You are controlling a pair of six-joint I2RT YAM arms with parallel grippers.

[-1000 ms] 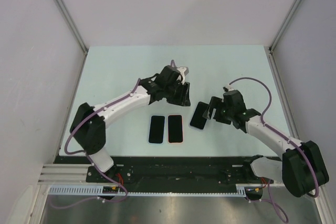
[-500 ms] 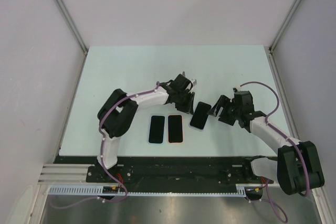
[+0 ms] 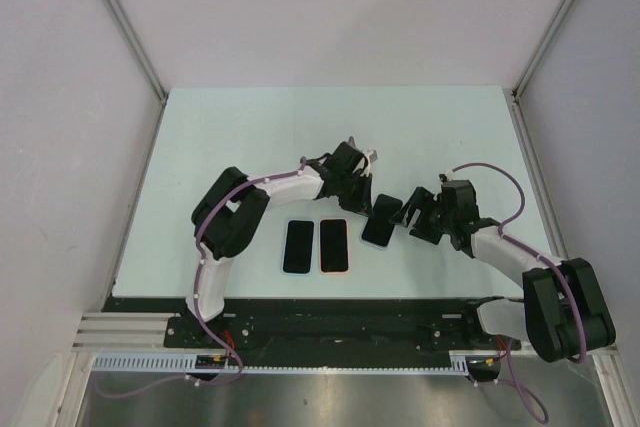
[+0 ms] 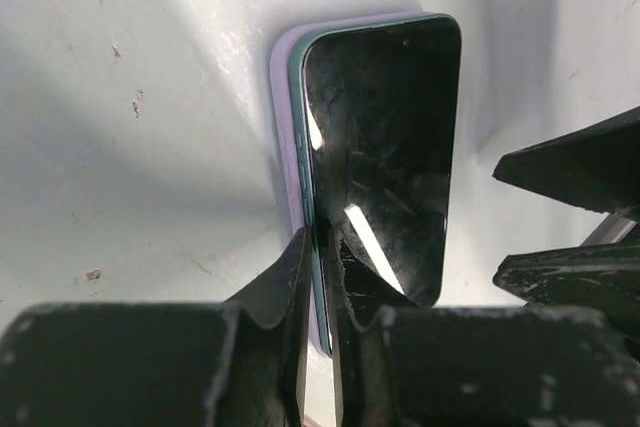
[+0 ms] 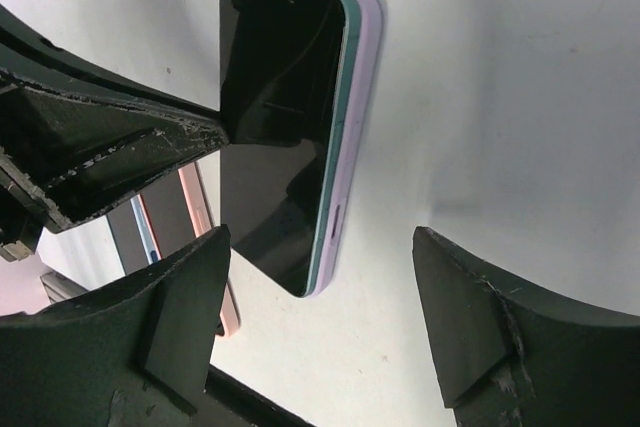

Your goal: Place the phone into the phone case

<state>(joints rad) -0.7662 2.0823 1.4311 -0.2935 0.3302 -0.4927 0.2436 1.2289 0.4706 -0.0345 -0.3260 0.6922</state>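
The phone (image 4: 385, 147) has a dark screen and a teal edge. It lies askew on the lilac phone case (image 4: 282, 147), whose rim shows along one long side. My left gripper (image 4: 322, 287) is shut on the phone's long edge near its middle. In the top view the phone (image 3: 380, 219) lies right of centre, with the left gripper (image 3: 365, 195) at its left side and the right gripper (image 3: 408, 213) at its right side. My right gripper (image 5: 322, 237) is open wide and empty, facing the phone (image 5: 280, 127) and the case (image 5: 365, 97).
A black phone (image 3: 298, 245) and a phone in a pink-red case (image 3: 333, 245) lie side by side to the left, near the front edge. The pink one also shows in the right wrist view (image 5: 205, 237). The left gripper's fingers (image 5: 100, 147) reach across that view.
My left gripper has come down from above the table onto the phone's left side and closed on its edge. My right gripper shifted slightly beside the phone and stays open.
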